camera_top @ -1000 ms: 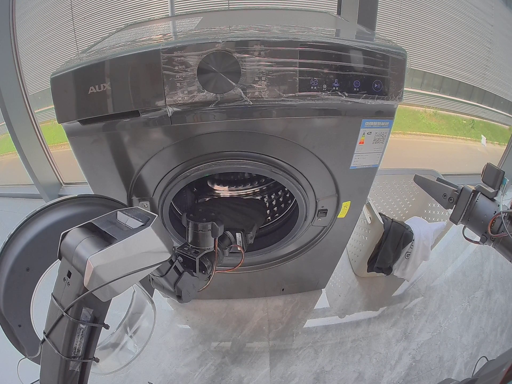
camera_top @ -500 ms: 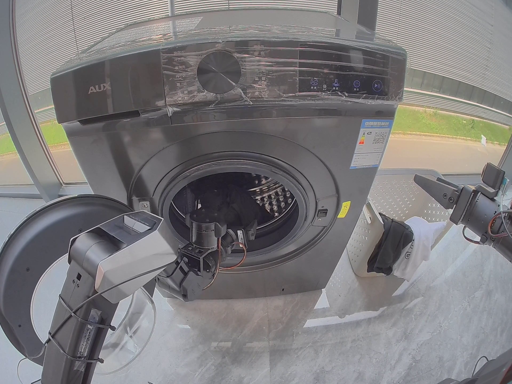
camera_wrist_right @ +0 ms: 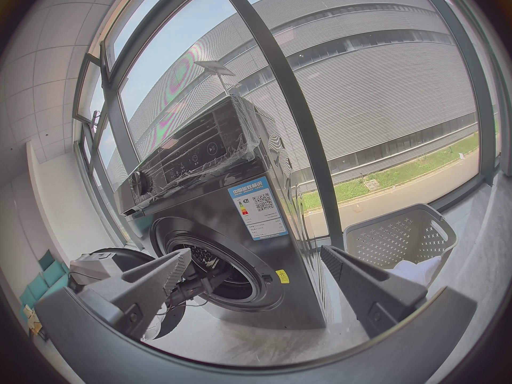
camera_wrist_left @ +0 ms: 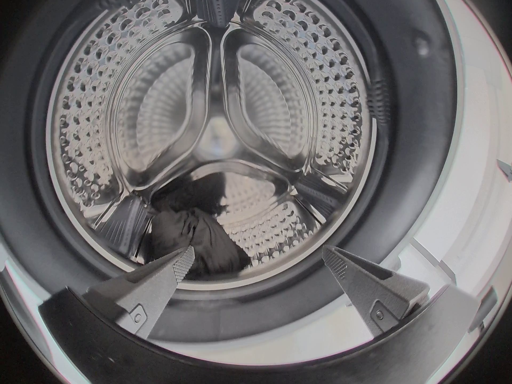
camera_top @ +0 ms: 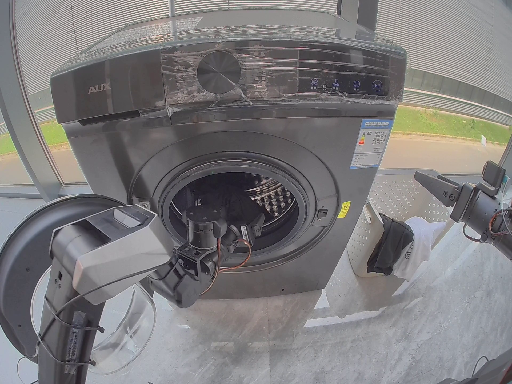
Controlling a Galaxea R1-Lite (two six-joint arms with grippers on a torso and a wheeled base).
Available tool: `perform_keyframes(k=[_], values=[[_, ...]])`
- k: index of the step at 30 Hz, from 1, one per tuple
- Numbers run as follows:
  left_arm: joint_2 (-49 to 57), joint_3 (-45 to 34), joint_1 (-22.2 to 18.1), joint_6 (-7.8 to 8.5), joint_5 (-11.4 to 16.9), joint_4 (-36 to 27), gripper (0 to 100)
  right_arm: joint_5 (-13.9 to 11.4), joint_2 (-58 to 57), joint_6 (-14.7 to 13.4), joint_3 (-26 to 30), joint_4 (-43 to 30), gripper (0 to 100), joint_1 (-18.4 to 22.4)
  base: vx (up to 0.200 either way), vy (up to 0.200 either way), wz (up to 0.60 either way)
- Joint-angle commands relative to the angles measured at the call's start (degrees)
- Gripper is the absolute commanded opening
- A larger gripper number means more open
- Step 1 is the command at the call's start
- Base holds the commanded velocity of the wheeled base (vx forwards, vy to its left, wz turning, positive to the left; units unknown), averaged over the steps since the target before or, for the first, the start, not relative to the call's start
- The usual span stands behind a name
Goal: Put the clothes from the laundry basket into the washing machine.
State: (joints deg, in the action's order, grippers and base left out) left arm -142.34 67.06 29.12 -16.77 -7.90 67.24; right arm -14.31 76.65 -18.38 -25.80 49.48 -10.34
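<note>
The grey washing machine (camera_top: pixel 229 134) stands with its round door (camera_top: pixel 32 273) swung open to the left. My left gripper (camera_wrist_left: pixel 256 260) is at the drum mouth, open and holding nothing. A black garment (camera_wrist_left: pixel 192 236) lies crumpled on the drum floor just beyond its fingertips. To the right of the machine stands the white laundry basket (camera_top: pixel 397 196). A black cloth (camera_top: pixel 391 244) and a white cloth (camera_top: pixel 422 244) hang over its near rim. My right gripper (camera_top: pixel 429 180) hovers above the basket, open and holding nothing.
The open door's glass bowl (camera_top: pixel 122 321) sticks out low on the left beside my left arm. Marble floor (camera_top: pixel 330 337) spreads in front of the machine. Window frames and glass (camera_wrist_right: pixel 298 108) close off the space behind the machine and basket (camera_wrist_right: pixel 400 236).
The black cloth that bulged at the drum mouth a second ago has gone deeper inside. My left arm pushed in, then drew back slightly. The right arm has barely moved.
</note>
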Motion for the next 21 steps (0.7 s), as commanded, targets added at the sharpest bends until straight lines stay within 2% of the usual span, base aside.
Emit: perform_keyframes(k=[1,3,4,5,7,8,11,14,15,16,18,19,20,21], values=[[23.2,-25.4,4.2,-2.74,-0.3,0.0,100,-0.1,0.2,-0.1,-0.7,0.0,100,-0.1,0.0,0.0,0.0],[26.4,-28.6,4.9,-2.74,-0.4,0.0,100,-0.1,0.2,-0.1,-0.7,0.0,100,-0.1,0.0,0.0,0.0],[32.8,-34.3,6.5,-2.47,-0.8,-0.1,100,-0.2,0.1,-0.1,-0.7,0.0,100,-0.3,0.0,0.0,0.0],[32.8,-34.3,6.5,-2.47,-0.8,-0.1,100,-0.2,0.1,-0.1,-0.7,0.0,100,-0.3,0.0,0.0,0.0],[41.8,-40.3,9.0,-2.21,-2.7,-0.5,100,-1.5,-0.4,0.3,-0.7,0.0,100,-0.6,0.0,0.0,0.0],[42.1,-40.4,9.2,-2.21,-2.8,-0.5,100,-1.6,-0.4,0.3,-0.7,0.0,100,-0.6,0.0,0.0,0.0],[50.6,-42.1,8.3,-2.21,-3.6,-0.7,100,-4.1,-2.7,0.7,-0.2,0.0,100,-0.7,0.0,0.0,0.0],[56.4,-42.1,1.8,-1.33,-3.3,-0.7,100,-7.7,-6.3,1.8,1.7,0.0,100,-0.7,0.0,0.0,0.0],[56.6,-42.1,1.6,-1.24,-3.3,-0.7,100,-7.8,-6.4,1.9,1.9,0.0,100,-0.7,0.0,0.0,0.0],[59.5,-42.3,-2.0,-0.19,-2.7,-0.7,100,-9.7,-8.9,2.5,3.8,0.0,100,-0.7,0.0,0.0,0.0],[63.6,-43.4,-6.9,0.87,-1.2,-0.6,100,-11.2,-12.3,3.3,6.7,0.0,100,-0.7,0.0,0.0,0.0],[63.6,-43.4,-6.9,0.87,-1.2,-0.6,100,-11.2,-12.3,3.3,6.7,0.0,100,-0.7,0.0,0.0,0.0],[68.4,-46.4,-11.0,2.98,1.4,-0.5,100,-12.7,-16.4,4.2,10.5,0.0,100,-0.7,0.0,0.0,0.0],[71.1,-48.8,-13.2,4.03,3.2,-0.3,100,-13.8,-18.6,5.2,12.3,0.0,100,-0.7,0.0,0.0,0.0]])
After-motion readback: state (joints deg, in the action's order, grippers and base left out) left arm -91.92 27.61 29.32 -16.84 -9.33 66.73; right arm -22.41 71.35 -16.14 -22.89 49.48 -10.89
